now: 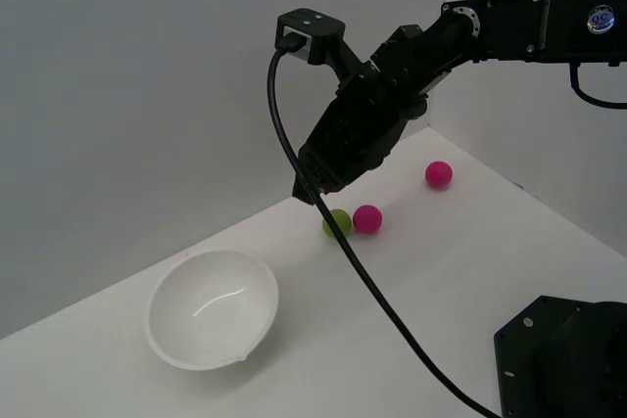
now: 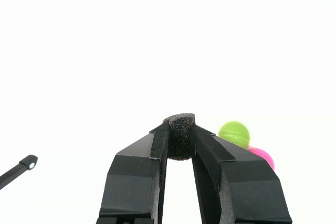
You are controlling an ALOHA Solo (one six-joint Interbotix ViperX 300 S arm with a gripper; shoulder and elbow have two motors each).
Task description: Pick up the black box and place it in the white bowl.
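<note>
Fingers (image 2: 157, 145) clamped on the black box (image 2: 180, 136), held only at the tips of the gripper (image 1: 315, 193), above the table (image 1: 470, 261). Thin grip: it could slip out in transit. White bowl (image 1: 213, 308) sits well apart toward the exterior view's left; green ball (image 1: 337, 222) and pink ball (image 1: 367, 218) lie below.
</note>
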